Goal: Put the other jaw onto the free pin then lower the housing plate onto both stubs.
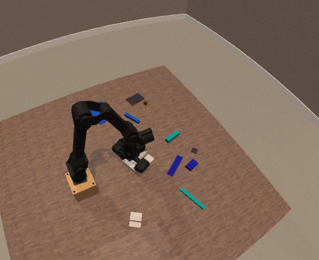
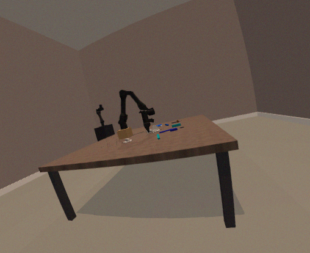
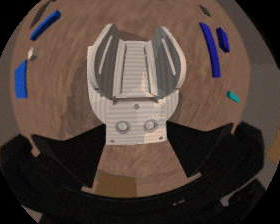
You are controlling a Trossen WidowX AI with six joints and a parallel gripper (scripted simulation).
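Observation:
The pale grey housing plate [image 3: 136, 136] [image 1: 129, 164] lies across the root end of the pale assembly, with two round stubs showing in its holes in the wrist view. It looks about level there; whether it is fully down cannot be told. My gripper [image 3: 135, 124] is shut on the plate's two side edges, low over the table. The left jaw [image 3: 105, 65] and the right jaw [image 3: 170, 65] stand apart on either side of a ribbed middle part, reaching away from the plate. The gear teeth are hidden under the plate. In the top view my hand covers much of the assembly.
Dark blue pieces [image 1: 174, 166] [image 1: 191, 164] and teal bars [image 1: 172, 137] [image 1: 192, 198] lie beyond the assembly. A blue bar [image 1: 132, 118], a dark tile [image 1: 135, 99] and an orange cube [image 1: 145, 102] lie farther back. A pale two-part piece [image 1: 135, 216] lies near the front.

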